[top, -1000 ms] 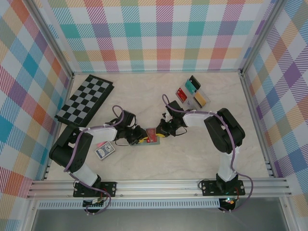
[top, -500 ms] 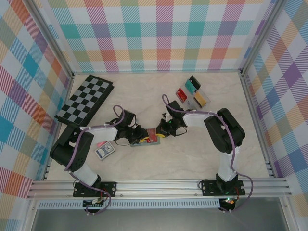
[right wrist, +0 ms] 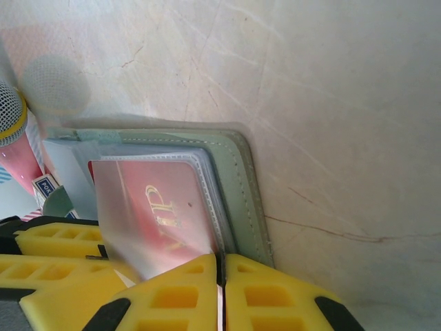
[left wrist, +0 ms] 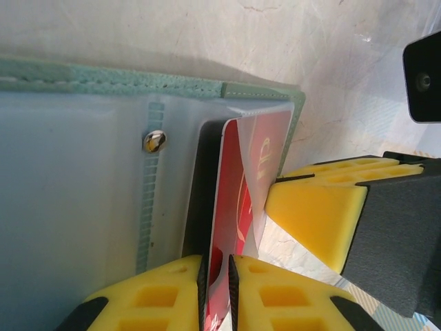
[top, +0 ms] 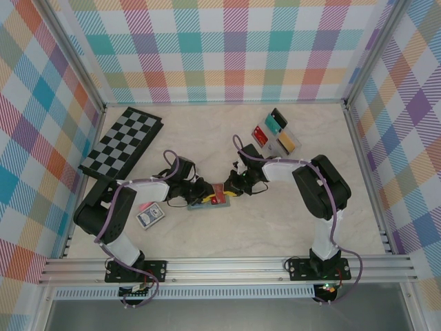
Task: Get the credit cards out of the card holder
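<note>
Left tool (left wrist: 215, 293): jaws nearly closed, closing on the raised long edge of the red card (left wrist: 242, 165). The card's long axis runs straight ahead of the tool. Its other long edge sits inside the clear sleeve of the holder (left wrist: 138, 79), which lies open and flat on the tabletop (left wrist: 207, 27).

Right tool (right wrist: 220, 296): jaws shut, apparently on the holder's sleeve edge, just beside the card on the side opposite the left tool.

Judgement: extraction requires a sideways pull across the card's long axis while the right tool restrains the holder.
</note>
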You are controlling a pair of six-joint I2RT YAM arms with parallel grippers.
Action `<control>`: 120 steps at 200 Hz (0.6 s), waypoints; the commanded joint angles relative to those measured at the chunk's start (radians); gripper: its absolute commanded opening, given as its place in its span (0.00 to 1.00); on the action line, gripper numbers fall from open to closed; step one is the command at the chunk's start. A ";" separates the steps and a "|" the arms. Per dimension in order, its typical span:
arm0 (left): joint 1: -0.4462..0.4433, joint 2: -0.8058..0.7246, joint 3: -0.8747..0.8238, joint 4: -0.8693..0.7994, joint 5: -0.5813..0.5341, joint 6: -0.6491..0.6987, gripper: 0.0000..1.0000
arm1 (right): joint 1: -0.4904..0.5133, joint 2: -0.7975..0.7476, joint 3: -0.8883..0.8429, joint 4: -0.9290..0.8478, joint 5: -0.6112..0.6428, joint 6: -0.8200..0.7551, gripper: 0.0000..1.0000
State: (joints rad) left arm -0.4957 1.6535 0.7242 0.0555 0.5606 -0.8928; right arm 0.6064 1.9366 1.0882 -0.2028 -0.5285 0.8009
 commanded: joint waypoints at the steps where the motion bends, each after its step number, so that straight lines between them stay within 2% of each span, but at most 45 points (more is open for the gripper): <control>1: -0.006 0.020 0.015 0.044 0.021 0.004 0.18 | 0.012 0.030 -0.021 -0.035 -0.005 0.003 0.08; 40: -0.005 0.000 0.021 -0.025 -0.010 0.047 0.12 | 0.012 0.033 -0.019 -0.046 0.011 -0.001 0.08; 91: 0.009 -0.029 -0.003 -0.068 -0.011 0.091 0.04 | 0.012 0.033 -0.002 -0.120 0.099 -0.030 0.07; 120: 0.024 -0.037 -0.017 -0.082 -0.016 0.107 0.03 | 0.012 0.035 0.008 -0.147 0.134 -0.043 0.07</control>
State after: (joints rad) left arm -0.4885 1.6386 0.7242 0.0433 0.5602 -0.8215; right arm 0.6106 1.9366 1.1015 -0.2348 -0.4938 0.7837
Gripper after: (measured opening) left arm 0.047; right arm 0.073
